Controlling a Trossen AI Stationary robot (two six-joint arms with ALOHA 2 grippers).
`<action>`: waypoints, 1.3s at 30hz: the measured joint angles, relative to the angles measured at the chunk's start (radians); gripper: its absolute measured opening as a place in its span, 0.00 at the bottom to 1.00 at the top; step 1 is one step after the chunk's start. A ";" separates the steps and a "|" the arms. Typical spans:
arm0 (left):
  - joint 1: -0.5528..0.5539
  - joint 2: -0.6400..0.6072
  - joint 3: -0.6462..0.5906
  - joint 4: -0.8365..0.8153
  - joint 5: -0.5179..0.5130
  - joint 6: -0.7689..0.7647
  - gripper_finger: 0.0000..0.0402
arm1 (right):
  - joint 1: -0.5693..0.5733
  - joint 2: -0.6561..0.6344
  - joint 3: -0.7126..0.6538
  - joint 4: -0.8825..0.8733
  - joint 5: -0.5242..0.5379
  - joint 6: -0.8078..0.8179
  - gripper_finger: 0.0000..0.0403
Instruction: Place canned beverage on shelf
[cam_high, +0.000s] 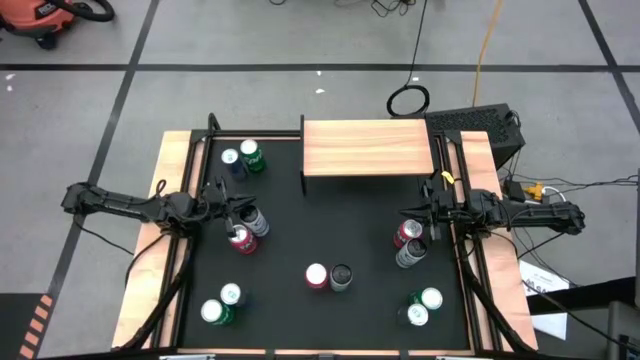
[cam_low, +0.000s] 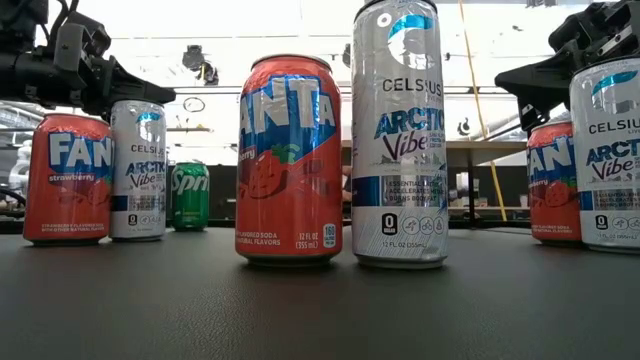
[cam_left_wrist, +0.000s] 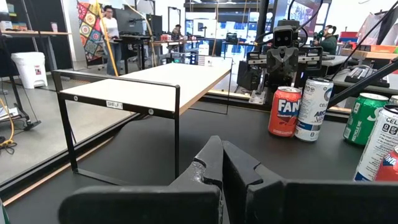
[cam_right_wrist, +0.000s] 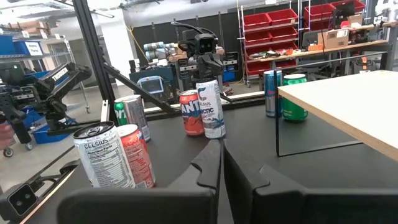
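The shelf (cam_high: 365, 146), a pale wood plank on thin black legs, stands bare at the mat's (cam_high: 300, 230) far edge. Left gripper (cam_high: 232, 208) hovers fingers pinched together beside a Fanta can (cam_high: 240, 240); right gripper (cam_high: 412, 213), likewise closed and empty, near another Fanta (cam_high: 404, 234).

A large black mat in a light wooden frame (cam_high: 330, 225) carries everything. At its far edge stands a low light-wood plank shelf on thin black metal legs (cam_high: 366, 147), its top bare. Directly on the mat stand pairs of cans: a red Fanta can (cam_high: 316, 276) touching a silver Celsius can (cam_high: 341, 277) near the middle, a green and a silver can in the near left corner, two more (cam_high: 424, 305) near right
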 joint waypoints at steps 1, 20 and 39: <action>0.000 0.000 0.000 0.000 0.000 0.000 0.00 | 0.000 0.000 0.000 0.000 0.000 0.000 0.02; 0.000 0.000 0.000 0.005 -0.011 0.001 0.00 | 0.000 0.000 0.000 0.047 0.008 -0.005 0.02; 0.041 0.012 0.061 0.054 -0.103 0.026 0.01 | 0.000 0.003 0.037 -0.017 0.265 0.015 0.32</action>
